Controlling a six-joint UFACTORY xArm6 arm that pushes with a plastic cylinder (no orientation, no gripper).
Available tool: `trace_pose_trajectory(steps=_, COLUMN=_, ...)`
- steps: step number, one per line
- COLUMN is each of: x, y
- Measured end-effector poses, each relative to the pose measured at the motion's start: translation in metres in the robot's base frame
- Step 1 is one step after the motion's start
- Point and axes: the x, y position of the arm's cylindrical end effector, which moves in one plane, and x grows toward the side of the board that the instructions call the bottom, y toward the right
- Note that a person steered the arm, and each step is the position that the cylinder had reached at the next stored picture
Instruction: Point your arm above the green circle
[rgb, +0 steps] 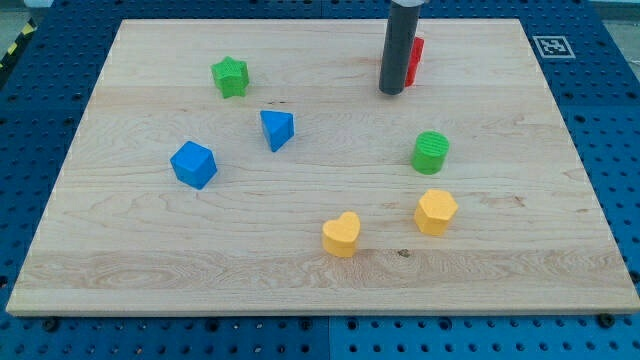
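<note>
**Tip down at 11 o'clock of the green circle, well short of it**

Clock read with 12 toward the view's top.

Seen on a pale wooden counter (150, 260), itself lying on a blue pegboard (620, 150). At roughly 3 o'clock from the counter's middle: the green circle (431, 152), a ribbed round block, upright and alone, touching nothing.

Planted at about 1 o'clock from the counter's middle: my tip (392, 92), the lower end of a straight dark rod coming in from the view's top edge. From the green circle, found at 11 o'clock and apart from it, with bare wood between. As for the end effector: a plain rod only, so cannot tell any apart-or-together state, and nothing clamped.

Just behind the rod, at 1 o'clock of my tip: a red block (415, 58), mostly hidden by the rod, shape not readable. Cannot tell whether touching the rod or only beside it.

Elsewhere on the counter:
- At 4 o'clock from the middle, and at 6 o'clock of the green circle, near it but apart: a yellow hexagon (436, 211).
- Close to 6 o'clock from the middle, at 8 o'clock of the yellow hexagon: a yellow heart (341, 234).
- Near the middle, toward 10 o'clock: a blue triangle (277, 129), tilted.
- At 9 o'clock, farther out: a blue cube (193, 165).
- Between 10 and 11 o'clock, farthest up: a green star (230, 77).

Fixed at the counter's 2 o'clock corner: a black-and-white marker tag (551, 46).
</note>
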Motion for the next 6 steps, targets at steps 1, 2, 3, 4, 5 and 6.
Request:
trace_pose_trajectory(steps=1, x=0.001, y=0.000)
trace_pose_trajectory(steps=2, x=0.011, y=0.000)
trace_pose_trajectory(steps=3, x=0.011, y=0.000)
trace_pose_trajectory(steps=4, x=0.036, y=0.000)
trace_pose_trajectory(steps=5, x=0.040, y=0.000)
trace_pose_trajectory(steps=6, x=0.048, y=0.036)
